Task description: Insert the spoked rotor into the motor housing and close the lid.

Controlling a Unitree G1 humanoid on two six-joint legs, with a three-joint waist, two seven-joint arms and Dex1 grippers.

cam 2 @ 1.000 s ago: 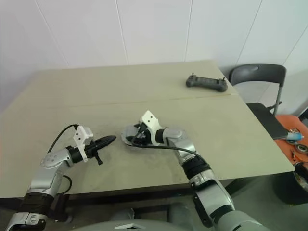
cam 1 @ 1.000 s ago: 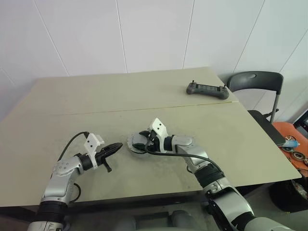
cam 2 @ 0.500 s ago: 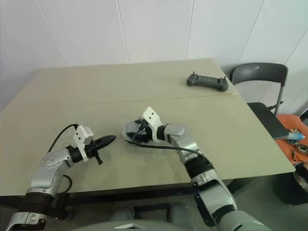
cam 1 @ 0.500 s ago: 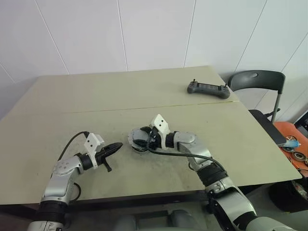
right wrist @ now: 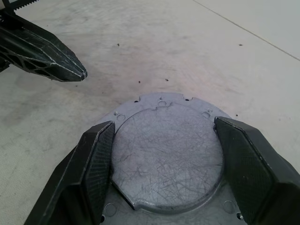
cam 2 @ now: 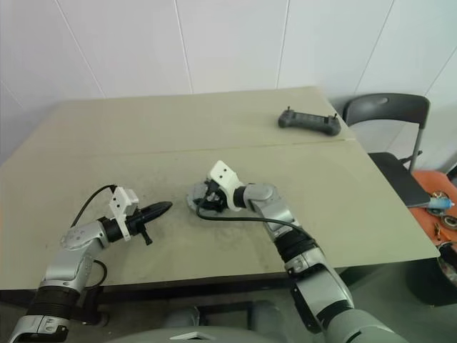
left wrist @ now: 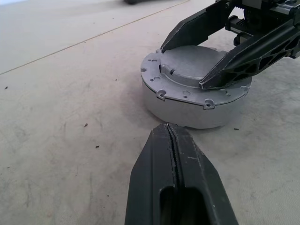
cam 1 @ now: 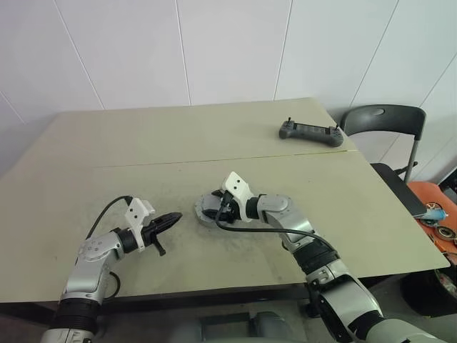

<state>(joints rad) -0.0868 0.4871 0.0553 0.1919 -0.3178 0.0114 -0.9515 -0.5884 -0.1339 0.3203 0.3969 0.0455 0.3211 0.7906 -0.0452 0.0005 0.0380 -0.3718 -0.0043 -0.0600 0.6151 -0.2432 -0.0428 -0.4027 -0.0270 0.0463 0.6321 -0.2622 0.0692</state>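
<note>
A squat round grey drum, the motor housing (left wrist: 187, 110), stands on the table in front of me. The grey lid (right wrist: 166, 150) lies flat on top of it, with a screw-hole flange around a raised scratched plate. My right gripper (right wrist: 164, 123) reaches over it from the right, its two black fingers (right wrist: 93, 164) pressed against opposite edges of the raised plate. My left gripper (cam 1: 175, 216) is shut and empty, hovering just left of the drum with its tip pointing at it. The spoked rotor is hidden.
A dark handheld controller (cam 1: 308, 132) lies at the far right of the table (cam 1: 143, 143). A grey chair (cam 1: 382, 121) stands beyond the right edge, with orange clutter (cam 1: 428, 207) on the floor there. A seam runs across the tabletop.
My right wrist has rolled a little while its fingers stay on the lid, and the drum sits slightly further right. The left gripper has not moved.
</note>
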